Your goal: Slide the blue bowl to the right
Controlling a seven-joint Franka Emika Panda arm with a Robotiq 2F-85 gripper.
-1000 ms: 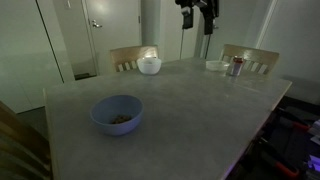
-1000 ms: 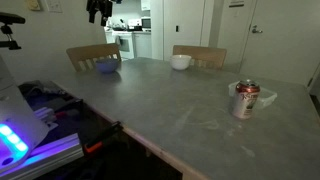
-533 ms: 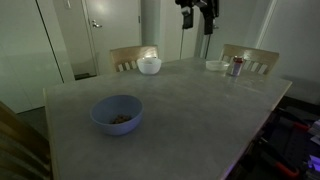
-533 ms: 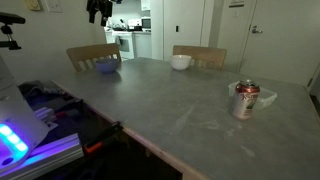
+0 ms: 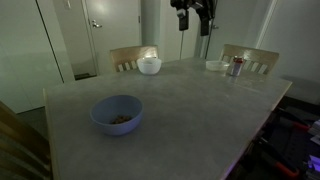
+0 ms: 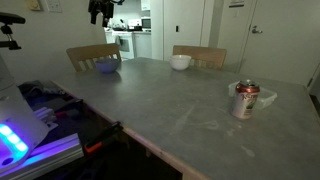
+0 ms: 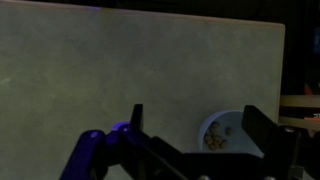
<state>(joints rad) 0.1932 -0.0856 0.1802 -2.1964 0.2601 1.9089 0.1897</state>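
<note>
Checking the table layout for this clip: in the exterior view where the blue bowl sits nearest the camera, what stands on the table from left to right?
blue bowl → small white bowl → white shallow dish → can

Wide bowl and its neighbours on the table.

In an exterior view the wide bowl (image 5: 117,114) sits on the near-left part of the table (image 5: 200,110), with small bits inside it. Behind it and slightly right, at the far edge, stands a small bowl (image 5: 149,66). Well to the right and behind, a shallow dish (image 5: 217,66) and a can (image 5: 236,67) sit just beside each other, the can rightmost. The gripper (image 5: 193,25) hangs high above, behind and right of the wide bowl.
</note>
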